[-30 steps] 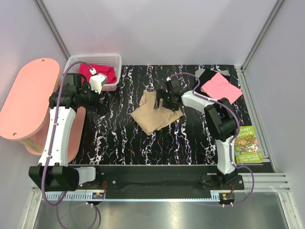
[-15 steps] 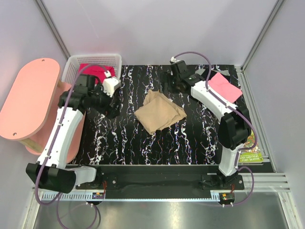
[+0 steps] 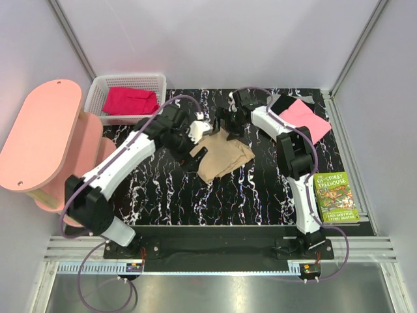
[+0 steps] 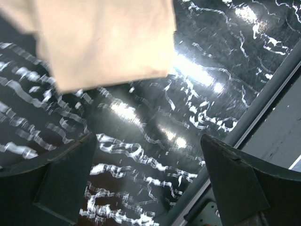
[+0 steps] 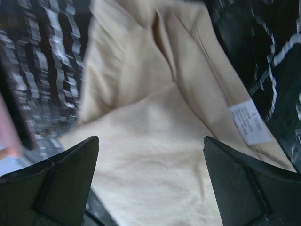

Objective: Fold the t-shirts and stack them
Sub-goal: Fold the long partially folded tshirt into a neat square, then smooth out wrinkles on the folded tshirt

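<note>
The tan-beige t-shirt (image 3: 220, 156) lies folded mid-table; it shows in the left wrist view (image 4: 103, 37) and fills the right wrist view (image 5: 155, 141). My left gripper (image 3: 195, 151) is open and empty at its left edge, over the bare table (image 4: 155, 141). My right gripper (image 3: 229, 128) is open and empty over the shirt's far edge (image 5: 150, 174). The pink t-shirt (image 3: 301, 119) lies folded on the black t-shirt (image 3: 283, 104) at the back right. The magenta-red t-shirt (image 3: 130, 101) lies in the white basket (image 3: 158, 81).
A pink oval side table (image 3: 39, 137) stands at the left. A green paperback book (image 3: 335, 197) lies at the table's right front edge. Grey walls with metal posts close the back and sides. The table's front rail (image 4: 263, 94) shows in the left wrist view.
My left arm has swung right from the basket to the tan shirt's left edge. My right gripper has come back down over the shirt's far edge. The shirt looks unmoved.
</note>
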### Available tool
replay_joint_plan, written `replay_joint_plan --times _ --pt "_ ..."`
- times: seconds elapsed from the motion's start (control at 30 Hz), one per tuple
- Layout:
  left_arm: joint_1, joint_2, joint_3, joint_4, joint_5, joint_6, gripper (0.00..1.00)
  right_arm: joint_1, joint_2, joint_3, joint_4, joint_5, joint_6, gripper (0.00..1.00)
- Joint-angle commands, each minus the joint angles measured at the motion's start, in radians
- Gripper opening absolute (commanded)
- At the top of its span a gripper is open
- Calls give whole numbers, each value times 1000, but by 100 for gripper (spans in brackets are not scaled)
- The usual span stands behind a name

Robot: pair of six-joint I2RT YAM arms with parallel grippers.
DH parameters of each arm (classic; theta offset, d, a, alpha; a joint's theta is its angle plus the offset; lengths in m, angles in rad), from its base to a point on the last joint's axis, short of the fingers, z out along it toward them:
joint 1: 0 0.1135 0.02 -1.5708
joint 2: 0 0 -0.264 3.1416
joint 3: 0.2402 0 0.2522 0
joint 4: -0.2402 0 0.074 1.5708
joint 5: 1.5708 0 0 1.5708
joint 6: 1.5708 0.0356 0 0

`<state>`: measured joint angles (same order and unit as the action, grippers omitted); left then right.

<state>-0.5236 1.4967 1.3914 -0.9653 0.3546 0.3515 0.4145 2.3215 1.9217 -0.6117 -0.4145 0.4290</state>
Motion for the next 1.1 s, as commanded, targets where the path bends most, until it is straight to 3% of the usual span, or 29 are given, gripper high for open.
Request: replay_joint_plan --times 0.0,0.13,0.47,0.83,1.07 --pt "-76 103 70 94 -31 -28 99 -8 38 138 15 -150 63 100" --pt "-115 197 109 126 -19 -37 99 -9 42 152 10 -132 70 100" --pt "-96 425 205 161 -2 -34 99 -32 22 -5 10 -77 19 100" --pt "68 543 212 125 90 -20 99 -83 -39 -151 7 -12 -6 100" --pt "122 579 227 117 49 14 99 -86 -77 -266 15 -14 68 100"
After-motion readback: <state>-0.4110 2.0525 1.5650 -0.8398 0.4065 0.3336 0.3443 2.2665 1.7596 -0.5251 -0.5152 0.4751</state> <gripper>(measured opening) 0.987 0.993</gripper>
